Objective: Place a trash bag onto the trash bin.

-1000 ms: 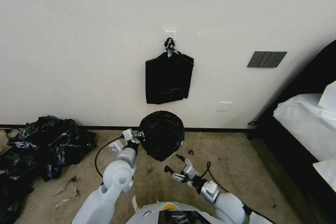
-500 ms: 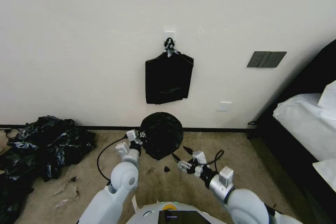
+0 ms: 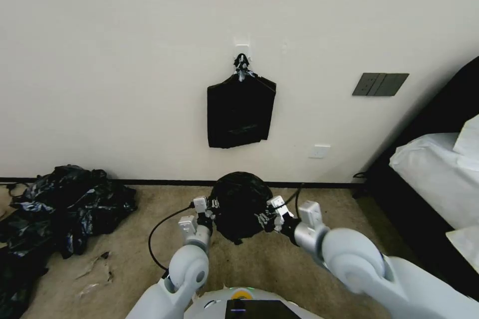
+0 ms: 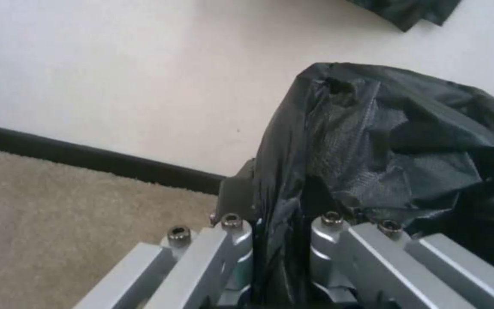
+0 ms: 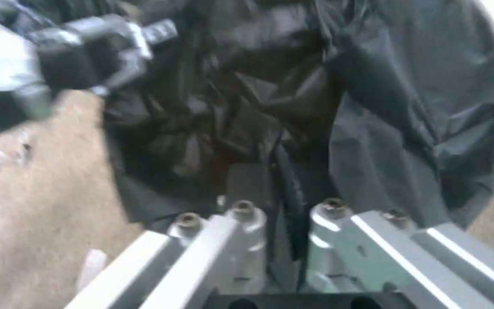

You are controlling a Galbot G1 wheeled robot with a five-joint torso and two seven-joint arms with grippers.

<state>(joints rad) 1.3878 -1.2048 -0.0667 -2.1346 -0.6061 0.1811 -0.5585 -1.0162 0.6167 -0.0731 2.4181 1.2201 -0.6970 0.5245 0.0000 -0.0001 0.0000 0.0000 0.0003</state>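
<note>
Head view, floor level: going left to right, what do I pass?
Mound of black bags → left claw → trash bag, pinched by both claws → right claw → bed.

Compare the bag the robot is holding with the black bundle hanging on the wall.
The trash bag is puffed out round and wrinkled; the bundle is flat and rectangular. The bag is gripped at either side by the left tool and right tool, low above the carpet; the bundle hangs higher from a wall hook. Both are black plastic.
</note>
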